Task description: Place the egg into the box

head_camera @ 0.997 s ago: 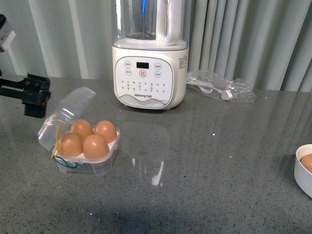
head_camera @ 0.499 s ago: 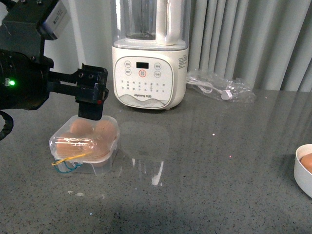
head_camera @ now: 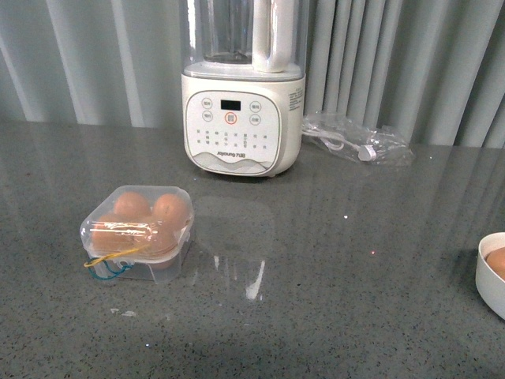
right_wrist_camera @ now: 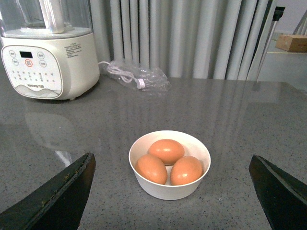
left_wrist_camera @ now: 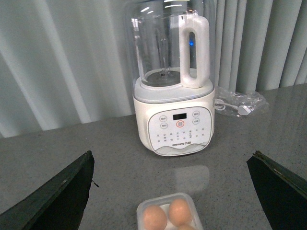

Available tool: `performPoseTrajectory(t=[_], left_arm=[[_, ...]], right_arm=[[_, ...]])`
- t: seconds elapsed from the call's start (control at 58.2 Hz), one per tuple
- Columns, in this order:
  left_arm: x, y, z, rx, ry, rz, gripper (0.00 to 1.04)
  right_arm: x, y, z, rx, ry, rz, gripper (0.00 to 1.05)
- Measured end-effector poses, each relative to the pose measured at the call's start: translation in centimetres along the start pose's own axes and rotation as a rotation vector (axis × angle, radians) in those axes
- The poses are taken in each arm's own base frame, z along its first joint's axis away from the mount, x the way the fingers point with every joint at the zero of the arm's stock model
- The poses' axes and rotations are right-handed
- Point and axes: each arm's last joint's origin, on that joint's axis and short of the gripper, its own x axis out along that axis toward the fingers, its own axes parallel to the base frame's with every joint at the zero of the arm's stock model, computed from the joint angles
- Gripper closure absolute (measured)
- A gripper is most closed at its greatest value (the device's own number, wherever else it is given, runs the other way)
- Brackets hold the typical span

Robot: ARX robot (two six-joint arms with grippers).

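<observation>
Box [head_camera: 138,231] clear plastic, lid shut over smooth brown eggs, sits just below left tool [left_wrist_camera: 168,191], between wide-spread fingers [left_wrist_camera: 53,191]. Right tool [right_wrist_camera: 168,191] open over round white bowl [right_wrist_camera: 169,164].

Grey speckled countertop [head_camera: 355,260], closed egg box [head_camera: 138,233], blender [head_camera: 241,87], bagged cable [head_camera: 355,138], white bowl [right_wrist_camera: 169,165]
</observation>
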Motion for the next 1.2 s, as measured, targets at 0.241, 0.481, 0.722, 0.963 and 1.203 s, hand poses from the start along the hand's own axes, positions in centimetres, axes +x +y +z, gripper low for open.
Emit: performPoseTrajectory(t=[0.241, 0.481, 0.722, 0.963, 1.203], left_arm=[[-3.4, 1.6, -1.8, 0.01, 0.065, 0.114, 0.11], [-6.2, 2.1, -6.2, -0.127, 0.082, 0.193, 0.54], [-8.3, 2.7, -9.6, -0.146, 0.085, 0.189, 1.01], [-9.6, 2.4, -11.4, -0.15, 0.076, 0.196, 1.01], [-10.3, 2.1, -12.3, -0.15, 0.077, 0.195, 1.01]], right_arm=[[0.0, 0.0, 0.0, 0.0, 0.0, 0.0, 0.07], [0.0, 0.0, 0.0, 0.0, 0.0, 0.002, 0.07], [0.0, 0.0, 0.0, 0.0, 0.0, 0.001, 0.07], [0.0, 0.0, 0.0, 0.0, 0.0, 0.0, 0.07], [0.0, 0.0, 0.0, 0.0, 0.0, 0.0, 0.07]])
